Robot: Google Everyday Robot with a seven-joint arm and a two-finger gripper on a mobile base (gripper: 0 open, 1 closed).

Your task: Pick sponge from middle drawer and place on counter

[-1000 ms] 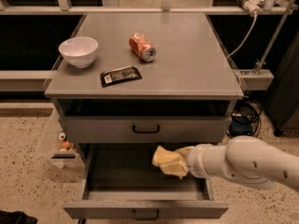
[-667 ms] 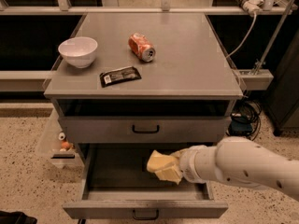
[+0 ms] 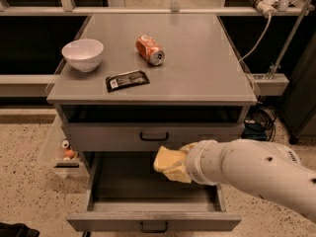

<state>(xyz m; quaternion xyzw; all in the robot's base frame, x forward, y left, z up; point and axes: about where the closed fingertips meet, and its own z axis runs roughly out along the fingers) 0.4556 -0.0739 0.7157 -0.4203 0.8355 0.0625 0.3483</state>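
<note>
The middle drawer [image 3: 118, 186] is pulled open below the shut upper drawer front [image 3: 98, 135]; its inside is dark. My white arm reaches in from the right, and my gripper [image 3: 170, 164], with a pale-yellow lump at its end, hangs over the drawer's middle, just under the upper front. I see no separate sponge: the bare drawer floor shows none, and whether one sits within the yellow lump I cannot tell. The grey counter [image 3: 207, 63] is above.
On the counter stand a white bowl [image 3: 83, 54] at the left, an orange soda can [image 3: 150, 49] lying on its side, and a black snack packet [image 3: 127, 80] near the front edge. A clear bin [image 3: 61, 149] hangs at the cabinet's left side. Cables lie at the right [image 3: 259, 117].
My gripper has moved left over the open drawer, then risen slightly toward the upper drawer front. Nothing on the counter has moved.
</note>
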